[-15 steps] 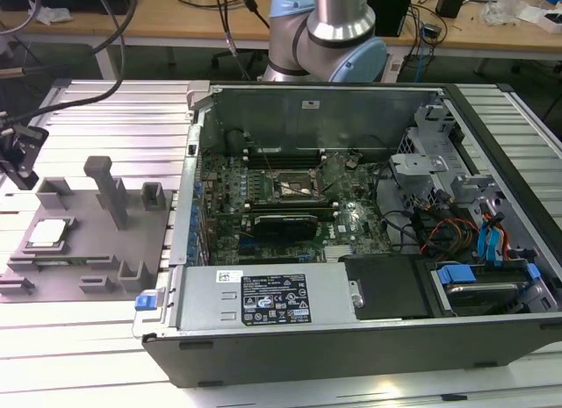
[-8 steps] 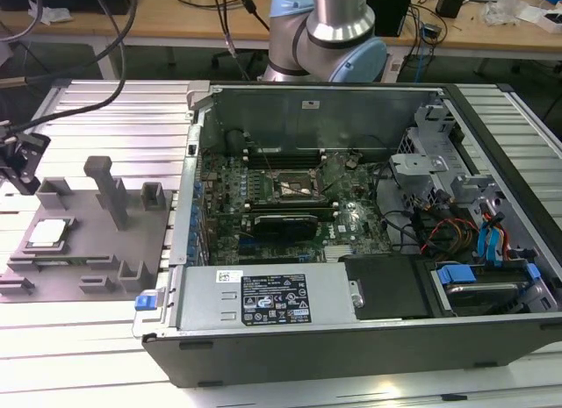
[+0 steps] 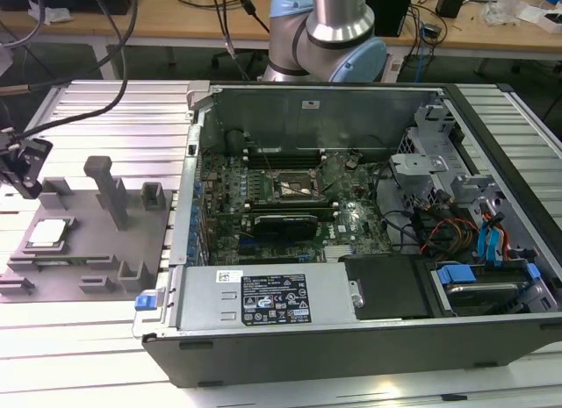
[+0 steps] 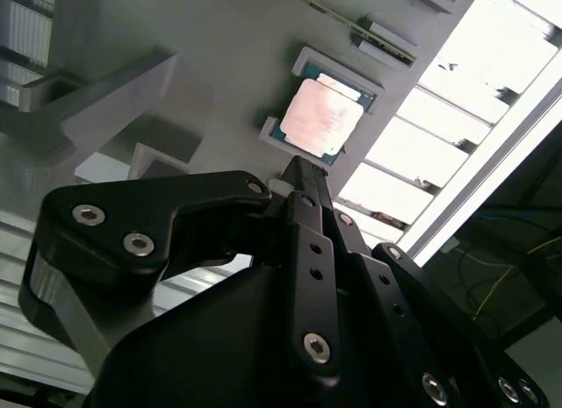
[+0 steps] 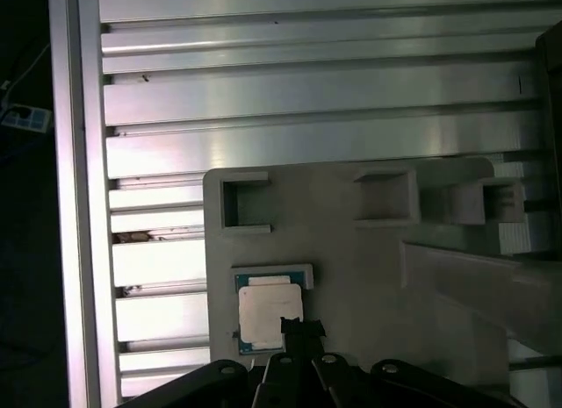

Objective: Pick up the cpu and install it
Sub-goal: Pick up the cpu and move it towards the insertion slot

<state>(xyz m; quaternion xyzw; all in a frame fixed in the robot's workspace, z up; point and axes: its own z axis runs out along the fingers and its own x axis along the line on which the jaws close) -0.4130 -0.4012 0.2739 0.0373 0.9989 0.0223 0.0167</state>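
A silver aluminium table of long slotted rails (image 3: pixel 97 355) carries everything, and most of its middle is taken by a large dark grey desktop computer case (image 3: pixel 351 347) lying on its side with the cover off. Behind the case stands the pale blue and silver base of the robot arm (image 3: pixel 329 31). Inside the case lies a green motherboard (image 3: pixel 263 197), and near its middle sits a dark square socket with a metal frame (image 3: pixel 294 184), with nothing seated in it. At the exterior view's left of the case, on the rails, rests a flat grey plastic tray with upright blocks (image 3: pixel 132 241). The black gripper of jointed metal links (image 3: pixel 26 167) hangs over the tray's far edge from the case, apart from the tray surface in the exterior view. In both wrist views its jaws come together into one narrow tip (image 4: pixel 297 167) with no gap between them and nothing held. The cpu (image 3: pixel 48 232), a small flat square chip with a pale silver top and a thin dark rim, lies flat in a shallow seat of the tray bounded by low raised lips, well apart from the socket. In both wrist views the gripper tip overlaps the edge of the cpu (image 5: pixel 268 311), and whether they touch cannot be told there
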